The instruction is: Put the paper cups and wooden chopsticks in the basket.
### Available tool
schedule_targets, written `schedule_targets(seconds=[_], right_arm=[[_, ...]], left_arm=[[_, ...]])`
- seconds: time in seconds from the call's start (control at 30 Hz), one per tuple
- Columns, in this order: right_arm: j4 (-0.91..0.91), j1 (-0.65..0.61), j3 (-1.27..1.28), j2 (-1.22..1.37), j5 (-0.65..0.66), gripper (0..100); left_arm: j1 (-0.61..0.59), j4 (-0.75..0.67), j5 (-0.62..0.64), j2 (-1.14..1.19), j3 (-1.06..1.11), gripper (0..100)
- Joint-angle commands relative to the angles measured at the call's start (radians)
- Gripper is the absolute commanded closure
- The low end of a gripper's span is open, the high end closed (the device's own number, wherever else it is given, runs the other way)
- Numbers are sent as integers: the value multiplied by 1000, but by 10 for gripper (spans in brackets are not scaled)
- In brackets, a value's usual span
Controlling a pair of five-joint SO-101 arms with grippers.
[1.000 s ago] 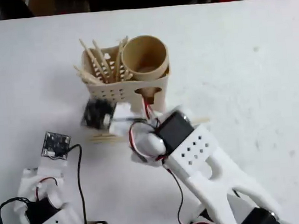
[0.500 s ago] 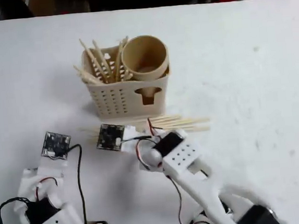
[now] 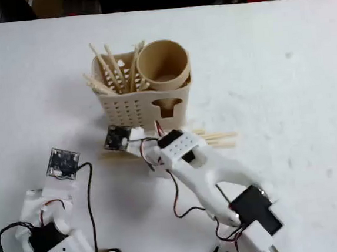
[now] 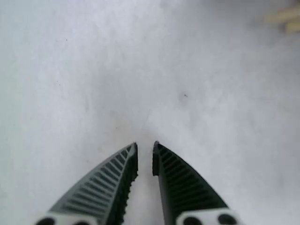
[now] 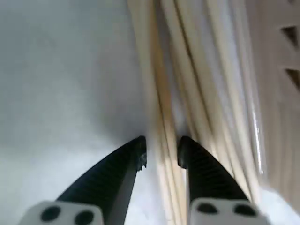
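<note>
A cream slotted basket (image 3: 133, 108) stands mid-table, holding a paper cup (image 3: 163, 64) and several upright wooden chopsticks (image 3: 113, 69). More chopsticks (image 3: 220, 138) lie flat on the table just in front of the basket. The right arm (image 3: 186, 154) bends low over them. In its wrist view my right gripper (image 5: 161, 152) has its fingers on either side of a couple of the lying chopsticks (image 5: 157, 108), closed against them. My left gripper (image 4: 145, 150) is shut with nothing in it over bare table at the near left, where its arm (image 3: 55, 242) rests.
The basket wall (image 5: 286, 70) stands close beside the lying chopsticks. A few chopstick ends (image 4: 283, 18) show far off in the left wrist view. The white table (image 3: 282, 75) lies bare to the right of the basket and to its left.
The right arm drew back from the basket, then swung forward and dropped low onto the loose chopsticks. The left arm has not moved.
</note>
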Motion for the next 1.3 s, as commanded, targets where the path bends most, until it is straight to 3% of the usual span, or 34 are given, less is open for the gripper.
schedule_targets(seconds=[0.0,0.1,0.2,0.4,0.6,1.27], right_arm=[[-1,8,-29,5,-21,893],[-1,8,-28,5,-32,901],[24,8,-32,5,-38,990],[56,36,-32,-18,-40,981],[139,96,0,-237,-83,982],[315,91,115,-684,-89,982]], left_arm=[[12,5,0,5,-3,924],[12,3,0,5,-3,924],[12,3,0,5,-3,924],[12,3,0,5,-3,924],[12,3,0,5,-3,924],[12,3,0,5,-3,924]])
